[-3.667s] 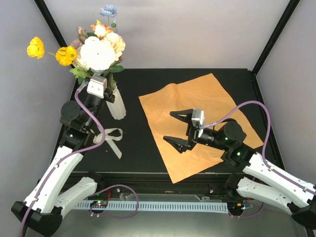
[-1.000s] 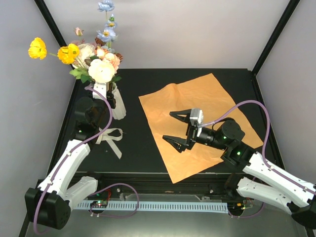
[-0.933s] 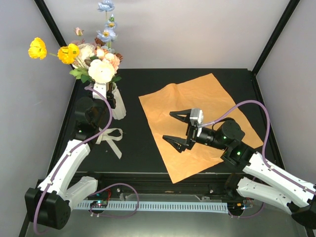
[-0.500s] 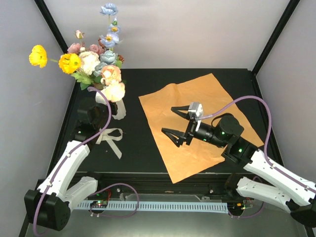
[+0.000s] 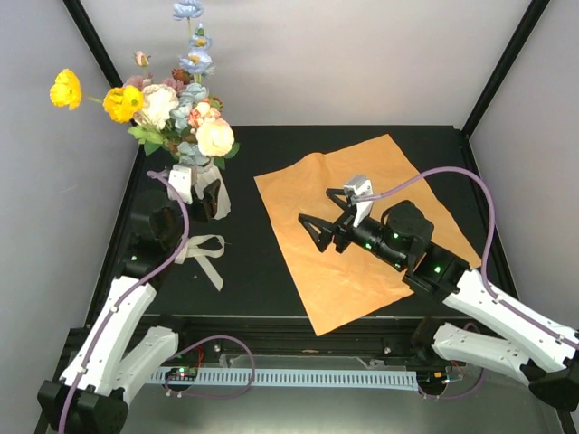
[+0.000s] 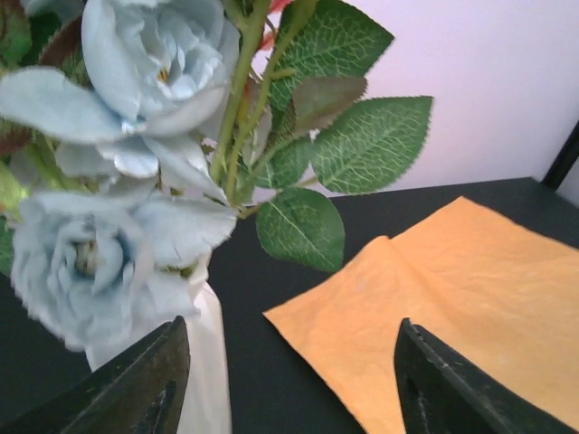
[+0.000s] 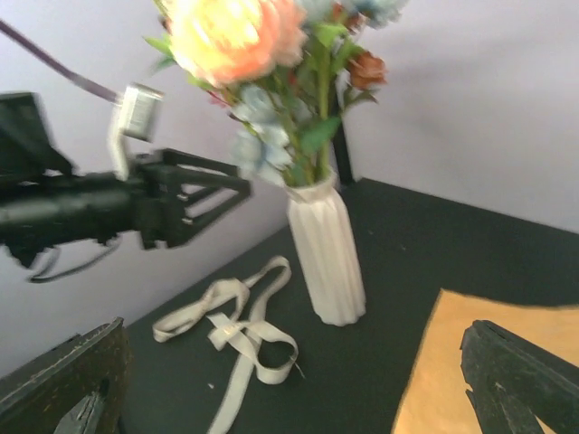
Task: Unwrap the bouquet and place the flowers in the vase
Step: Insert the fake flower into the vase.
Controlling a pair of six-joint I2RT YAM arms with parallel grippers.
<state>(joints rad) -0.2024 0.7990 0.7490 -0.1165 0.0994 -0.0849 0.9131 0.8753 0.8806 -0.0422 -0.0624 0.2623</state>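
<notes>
The flowers [image 5: 181,99] stand upright in the ribbed off-white vase [image 5: 221,204] at the back left, pink, cream, pale-blue and yellow blooms fanned above its rim. My left gripper [image 5: 201,185] hovers right beside the vase's neck, open, holding nothing. In the left wrist view the pale-blue flowers [image 6: 118,181] and the vase [image 6: 206,362] sit just beyond the left finger of the left gripper [image 6: 289,393]. The bouquet's orange paper [image 5: 362,226] lies flat and bare. My right gripper [image 5: 318,213] hangs open above the paper's left part, pointing at the vase [image 7: 327,253].
A cream ribbon [image 5: 204,253] lies loose on the black table in front of the vase, also in the right wrist view as the ribbon [image 7: 235,325]. Grey walls and black frame posts close in the back and sides. The paper [image 6: 452,307] covers the table's right half.
My left gripper has opened and let go of the stems; the flowers stand in the vase. The right arm has moved a little and turned.
</notes>
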